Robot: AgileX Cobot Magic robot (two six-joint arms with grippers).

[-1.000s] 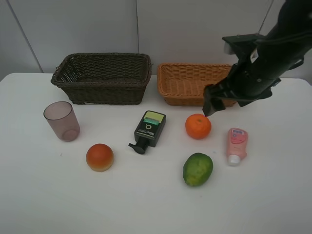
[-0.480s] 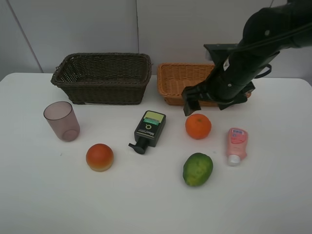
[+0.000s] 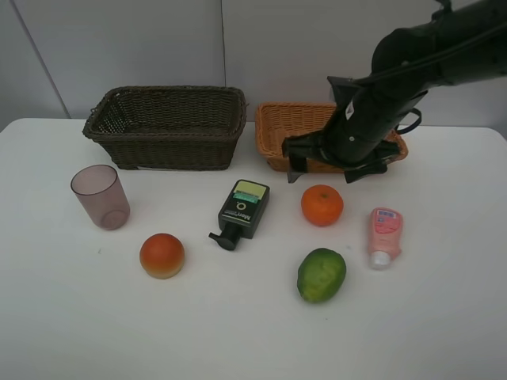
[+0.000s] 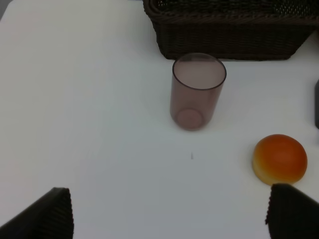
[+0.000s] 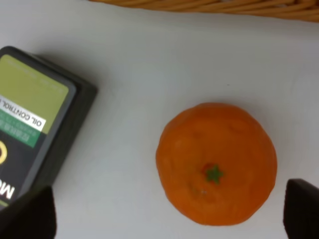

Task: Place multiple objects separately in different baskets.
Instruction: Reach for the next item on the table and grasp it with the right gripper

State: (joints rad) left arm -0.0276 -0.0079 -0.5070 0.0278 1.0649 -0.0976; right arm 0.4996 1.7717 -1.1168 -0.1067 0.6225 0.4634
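Dark green pump bottle (image 5: pixel 35 124), lying beside the orange (image 5: pixel 216 162): yellow-green and green label; white strip reads "OIL CONTROL"; larger white brand lettering begins with "M", the rest cut off or too small to read.

Pink tube bottle (image 3: pixel 385 233), on the orange's other side: printed label, illegible.

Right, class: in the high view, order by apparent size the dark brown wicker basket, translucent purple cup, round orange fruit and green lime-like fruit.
1. Dark brown wicker basket
2. Translucent purple cup
3. Green lime-like fruit and round orange fruit: too alike, lime nearer camera.
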